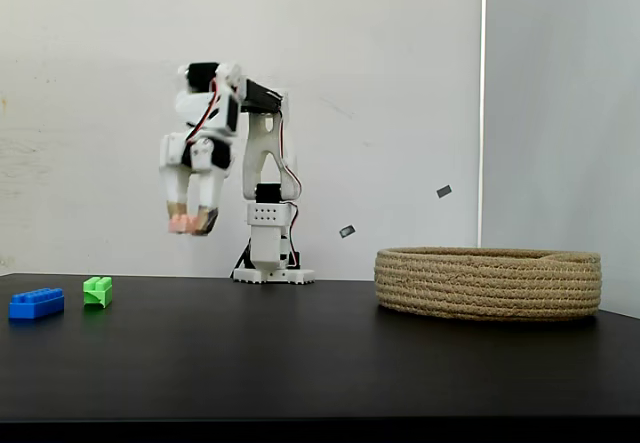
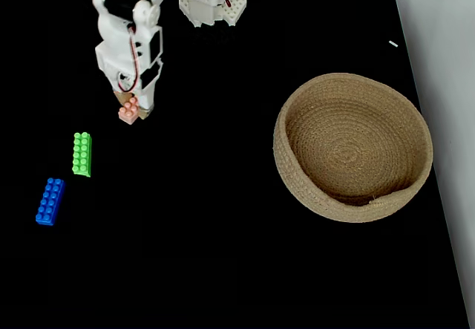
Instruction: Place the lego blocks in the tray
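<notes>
My white gripper (image 1: 190,223) (image 2: 132,111) hangs well above the black table, shut on the pale pink lego block (image 1: 182,223) (image 2: 129,111) at its fingertips. Two more lego blocks lie on the table at the left in both fixed views: a green one (image 1: 98,290) (image 2: 82,153) and a blue one (image 1: 36,304) (image 2: 50,200) closer to the left edge. The tray (image 1: 488,283) (image 2: 356,99), a round coiled rope basket, stands far to the right with nothing in it.
The arm's white base (image 1: 272,263) (image 2: 214,2) stands at the back of the table near the wall. A pale wall panel runs along the right edge (image 2: 445,121). Bare black tabletop (image 2: 200,195) lies between the blocks and the tray.
</notes>
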Tool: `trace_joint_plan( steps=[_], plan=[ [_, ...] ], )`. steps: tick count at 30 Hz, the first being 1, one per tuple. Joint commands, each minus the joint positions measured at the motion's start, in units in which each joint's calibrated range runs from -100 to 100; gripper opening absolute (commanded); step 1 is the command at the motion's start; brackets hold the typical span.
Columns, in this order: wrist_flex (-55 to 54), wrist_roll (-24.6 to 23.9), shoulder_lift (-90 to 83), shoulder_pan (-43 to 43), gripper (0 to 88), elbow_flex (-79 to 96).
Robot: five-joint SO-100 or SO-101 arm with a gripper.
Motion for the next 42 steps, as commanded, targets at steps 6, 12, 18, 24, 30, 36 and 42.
trace_joint_plan(
  steps=[6, 12, 18, 24, 30, 36, 42],
  plan=[
    [-2.5, -4.2, -14.2, -25.4, 0.0, -7.5],
    [-13.0, -6.4, -10.8, -38.5, 0.0, -6.8],
    [-17.3, -6.4, -7.4, -46.1, 12.0, -5.3],
    [-15.4, -6.9, -7.8, -47.6, 33.1, -4.1],
    [-4.5, -6.4, -12.8, -39.5, 34.6, -4.7],
    [3.5, -1.4, -16.2, -18.3, 33.2, -2.9],
    [-0.3, 8.7, -8.9, 0.1, 34.3, -1.8]
  ],
)
